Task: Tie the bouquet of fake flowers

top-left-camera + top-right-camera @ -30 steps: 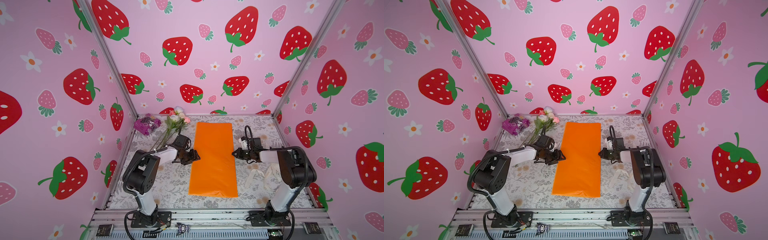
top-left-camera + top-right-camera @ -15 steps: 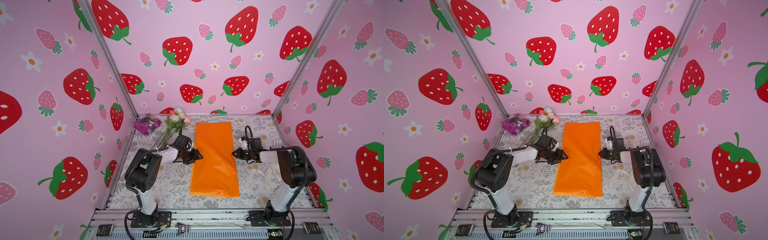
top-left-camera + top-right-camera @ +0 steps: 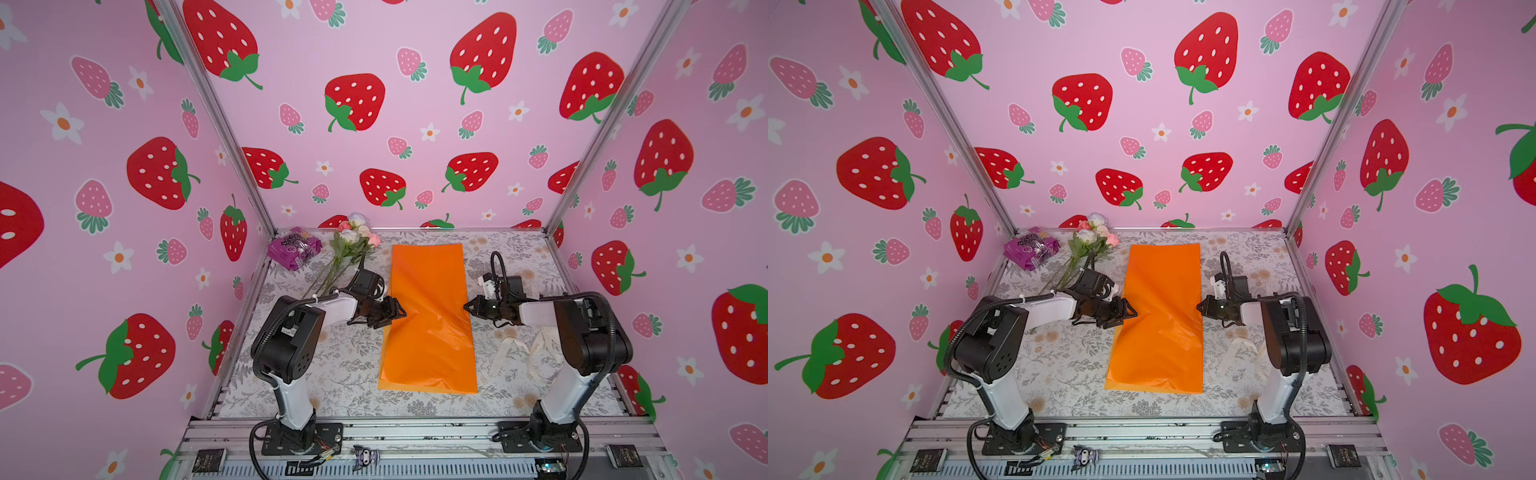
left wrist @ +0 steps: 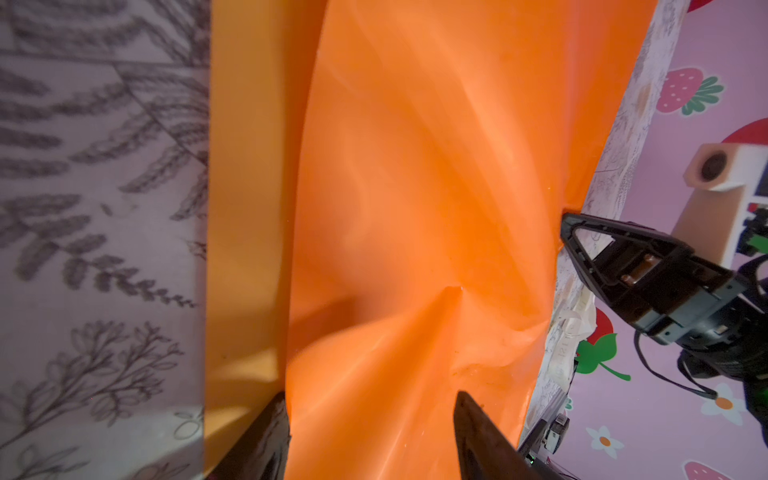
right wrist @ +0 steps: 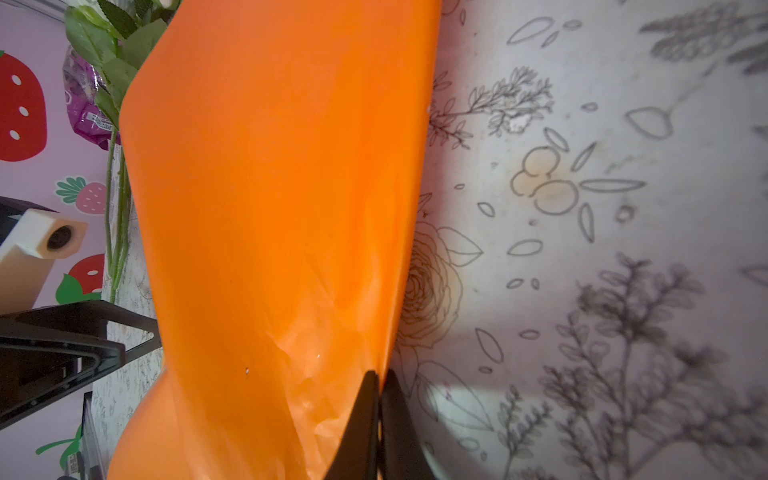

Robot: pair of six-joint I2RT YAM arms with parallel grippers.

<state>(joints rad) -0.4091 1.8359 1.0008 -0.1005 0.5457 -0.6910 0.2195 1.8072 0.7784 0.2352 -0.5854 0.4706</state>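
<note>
Bare table [image 3: 340, 370] lies open at lower left in both top views. Orange wrapping paper [image 3: 428, 332] fills the middle; flowers [image 3: 353, 245] and purple packet [image 3: 294, 248] crowd the upper left, ribbon [image 3: 515, 349] the lower right.

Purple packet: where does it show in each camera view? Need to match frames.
Top view: purple packet in the back left corner, just left of the flowers.
Top view: same back left corner, left of the flowers.
Left wrist: not in it.
Right wrist: partly hidden behind the flowers' leaves, beyond the orange paper.
Shared landmark: the orange paper, in all four views.
</note>
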